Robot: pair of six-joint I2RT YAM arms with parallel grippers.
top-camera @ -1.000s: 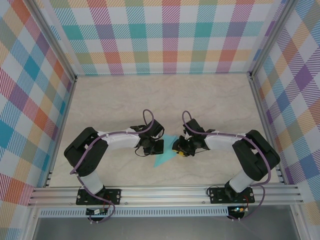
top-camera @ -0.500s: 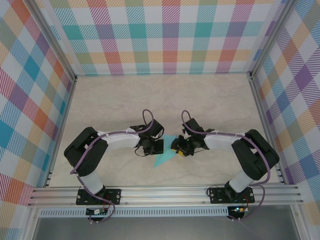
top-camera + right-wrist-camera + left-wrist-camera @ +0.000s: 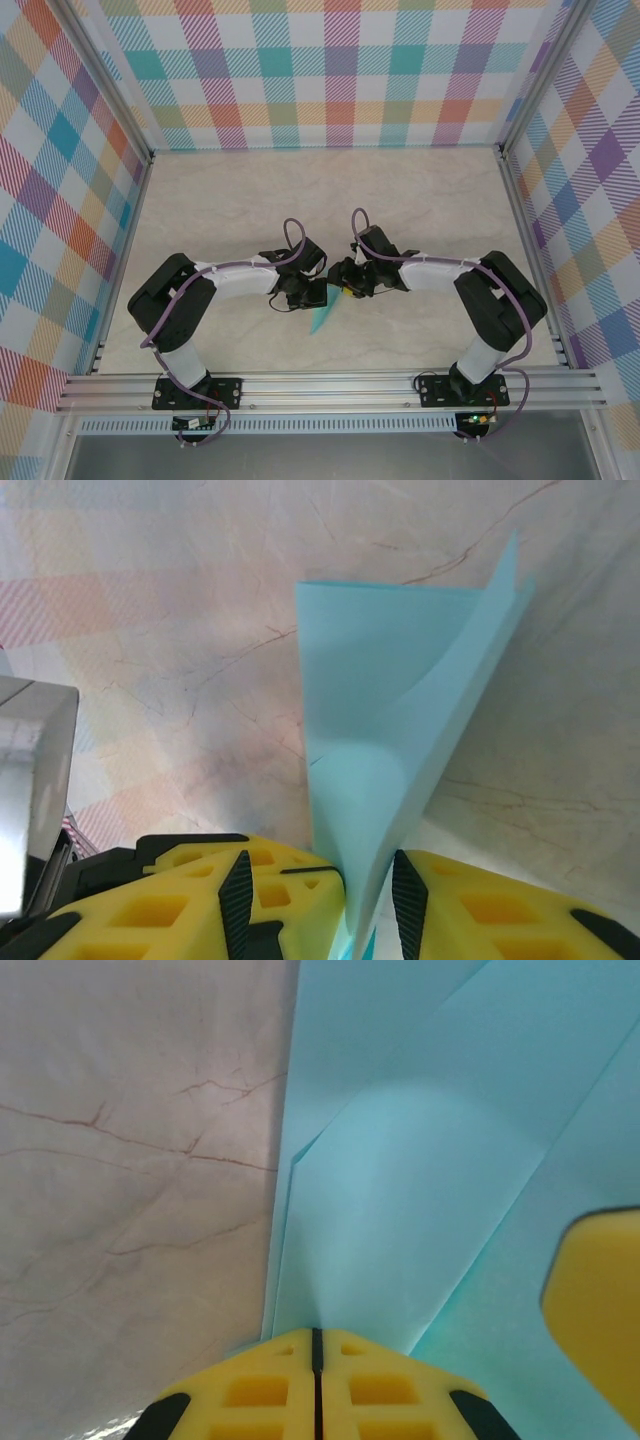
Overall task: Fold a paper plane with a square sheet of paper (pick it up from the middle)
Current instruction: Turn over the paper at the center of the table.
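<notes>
The square sheet of paper (image 3: 322,318) is light teal and folded into a narrow pointed shape, its tip aimed at the near edge. My left gripper (image 3: 311,293) is shut on the paper's upper end. In the left wrist view the layered paper (image 3: 430,1160) fans out from the closed seam of the left gripper (image 3: 316,1345). My right gripper (image 3: 343,290) sits close beside the left one, facing it. Its jaws stand open in the right wrist view, and the right gripper (image 3: 370,900) straddles the upright folded paper (image 3: 390,710). The paper leans against the right finger.
The marble-patterned tabletop (image 3: 320,200) is ringed by checked walls (image 3: 320,70) and an aluminium rail (image 3: 330,385) at the near edge. One yellow finger of the right gripper (image 3: 595,1310) shows at the right edge of the left wrist view.
The right arm has swung left, close to the left gripper, and its jaws have widened. The paper has gone from a broad triangle to a narrow pointed strip. The left gripper has stayed shut.
</notes>
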